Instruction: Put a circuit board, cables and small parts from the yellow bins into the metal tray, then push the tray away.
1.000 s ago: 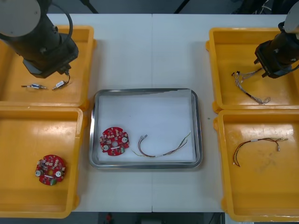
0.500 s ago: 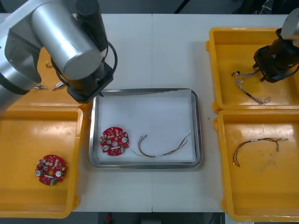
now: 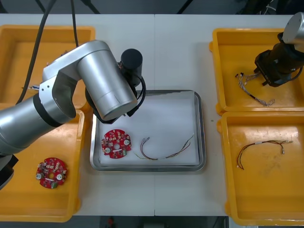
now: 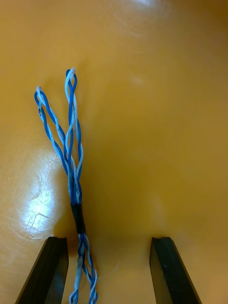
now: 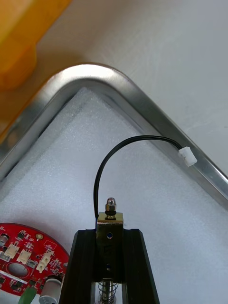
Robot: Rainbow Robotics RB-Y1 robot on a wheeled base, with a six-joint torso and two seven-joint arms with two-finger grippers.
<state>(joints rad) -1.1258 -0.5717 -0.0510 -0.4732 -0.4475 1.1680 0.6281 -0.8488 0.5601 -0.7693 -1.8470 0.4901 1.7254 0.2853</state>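
- While the left arm [image 3: 102,90] hung over it, the light table [image 3: 175,52] lay pale, with a seam down its middle and dark floor beyond its far edge.
- Compared with a second before, that arm had swung from the far left bin [image 3: 19,42] to the far left corner of the metal tray [image 3: 202,128]. The right gripper [image 4: 109,244] had stayed over the far right bin [image 3: 223,57].
- The left gripper [image 5: 110,232] was clamped on a small metal part [image 5: 110,221]. From that part a black cable [image 5: 118,147] looped over the tray's white lining.
- The right gripper's fingers stood apart, either side of a blue and white cable [image 4: 71,156] on the bin floor.
- There were four yellow bins, two at each side.
- There were two boards: a circuit board [image 3: 116,142] in the tray's near left part, and a second circuit board [image 3: 52,172] in the near left bin [image 3: 19,142].
- There were two red and yellow cables: a red and yellow cable [image 3: 164,152] in the tray, just right of the board, and another red and yellow cable [image 3: 261,147] in the near right bin [image 3: 266,190].
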